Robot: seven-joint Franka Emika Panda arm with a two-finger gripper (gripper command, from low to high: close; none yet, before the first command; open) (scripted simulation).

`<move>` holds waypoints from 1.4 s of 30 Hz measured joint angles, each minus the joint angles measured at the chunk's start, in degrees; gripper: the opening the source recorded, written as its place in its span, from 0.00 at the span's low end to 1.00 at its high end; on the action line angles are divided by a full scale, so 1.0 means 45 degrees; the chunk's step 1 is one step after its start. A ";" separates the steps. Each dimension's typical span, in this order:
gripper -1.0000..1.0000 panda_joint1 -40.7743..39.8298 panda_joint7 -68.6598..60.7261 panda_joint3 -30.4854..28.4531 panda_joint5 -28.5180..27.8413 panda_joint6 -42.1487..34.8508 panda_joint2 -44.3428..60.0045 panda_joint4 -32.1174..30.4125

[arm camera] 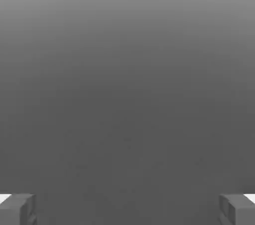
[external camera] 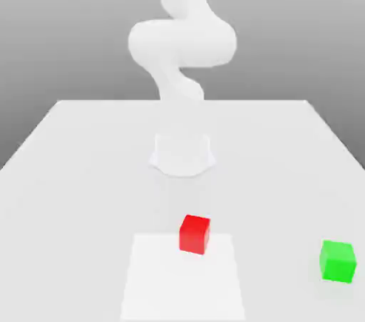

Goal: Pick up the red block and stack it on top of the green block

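Near the exterior view's centre, red block [external camera: 194, 235] sits turned on the pale patch's [external camera: 182, 281] far edge; gripper [arm camera: 127, 210] wide, empty; square jaws to its faces, descend centred; green block [external camera: 337, 262] well apart at right.

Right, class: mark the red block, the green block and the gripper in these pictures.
Red block [external camera: 193, 235]: exterior view, on its front face.
Green block [external camera: 337, 263]: exterior view, on its front face.
Gripper [arm camera: 128, 210]: hand view, midway between its two open fingertips.
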 joint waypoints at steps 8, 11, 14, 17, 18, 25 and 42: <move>0.50 -0.0299 0.1523 0.0732 0.0231 0.2402 0.3000 -0.3162; 0.50 -0.0381 0.2130 0.0979 0.0317 0.3324 0.4168 -0.4395; 0.50 -0.0435 0.2783 0.1213 0.0423 0.4327 0.5465 -0.5714; 0.50 -0.0551 0.3466 0.1478 0.0467 0.5806 0.7425 -0.6844; 0.50 -0.0611 0.3762 0.1511 0.0273 0.6499 0.8331 -0.6999; 0.00 0.0217 0.4906 0.0321 -0.1115 0.9122 1.1494 -0.6834; 0.00 0.1093 0.4229 0.1239 -0.0026 0.5545 0.8573 -0.6234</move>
